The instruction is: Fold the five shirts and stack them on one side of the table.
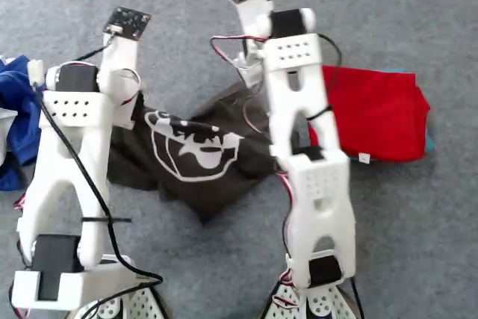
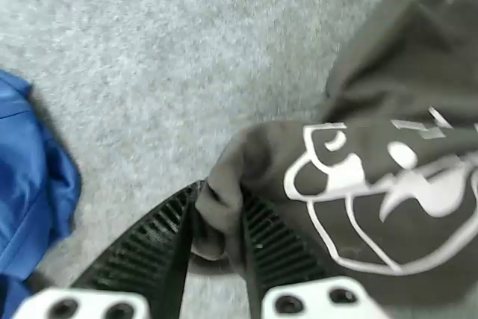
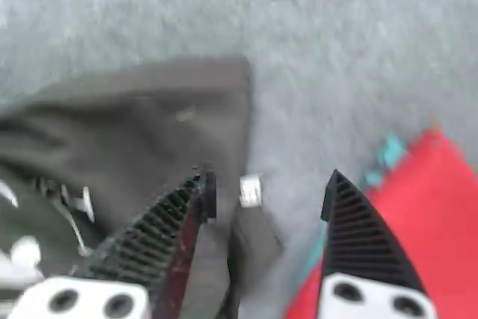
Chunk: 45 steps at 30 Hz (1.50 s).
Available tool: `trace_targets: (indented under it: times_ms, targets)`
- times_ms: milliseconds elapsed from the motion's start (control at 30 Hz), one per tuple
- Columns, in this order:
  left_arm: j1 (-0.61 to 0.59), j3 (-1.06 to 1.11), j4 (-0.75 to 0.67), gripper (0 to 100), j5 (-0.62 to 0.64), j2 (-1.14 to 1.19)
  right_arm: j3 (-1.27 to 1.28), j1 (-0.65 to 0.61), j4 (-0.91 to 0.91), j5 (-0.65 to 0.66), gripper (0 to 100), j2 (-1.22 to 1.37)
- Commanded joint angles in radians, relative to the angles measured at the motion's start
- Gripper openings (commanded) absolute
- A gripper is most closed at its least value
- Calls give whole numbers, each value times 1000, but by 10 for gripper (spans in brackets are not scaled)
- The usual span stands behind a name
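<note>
The grey, felt-like desk (image 1: 418,28) takes up most of the scene, and two white arms stand side by side at its near edge. The left arm (image 1: 67,155) leans over the left part of the desk. The right arm (image 1: 299,110) stretches farther out, towards the middle.

Between them lies the dark shirt (image 1: 194,155), rumpled and unfolded, with its white printed graphic facing up. It sits about mid-desk and runs from under the left arm across to the right arm.

Beside it on the right is the red shirt (image 1: 377,113), folded into a neat block. It lies on a teal shirt (image 1: 428,140), of which just a thin edge peeks out. The dark cloth reaches near the red block, but the right arm covers the spot, so I can't say whether they touch.

At the far left edge of the desk is a bunched blue shirt (image 1: 19,102), lying apart from the dark one with bare grey between them.

The left hand (image 2: 220,207) is clamped on a puckered fold at the edge of the dark shirt, with cloth pinched between its ribbed black fingers.

The right hand (image 3: 269,181) has its fingers spread wide apart and grips nothing. One finger is over the dark shirt's edge and the other is towards the red shirt. A small white tag (image 3: 250,190) shows on the dark cloth between them.
</note>
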Motion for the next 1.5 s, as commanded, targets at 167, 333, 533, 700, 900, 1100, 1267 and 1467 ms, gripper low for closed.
trace_targets:
  times_ms: [167,333,533,700,900,1100,1267,1467]
  targets:
    - [94,102,144,30,-25,-121,-424,-46,-12,-114,237,329]
    - [96,315,147,30,-101,-299,-427,-58,-23,-123,236,404]
    - [93,590,49,33,-100,-460,-426,-58,-49,-124,234,456]
    - [76,676,52,33,-103,-532,-427,-54,-95,-121,234,499]
    - [-35,688,52,33,-147,-551,-427,-51,-81,-120,233,519]
    - [-180,673,54,33,-279,-552,-429,-40,-97,-120,82,518]
    - [-278,644,54,33,-374,-543,-429,-38,-80,-118,93,515]
    - [-325,633,114,33,-477,-551,-438,-38,-2,-118,94,492]
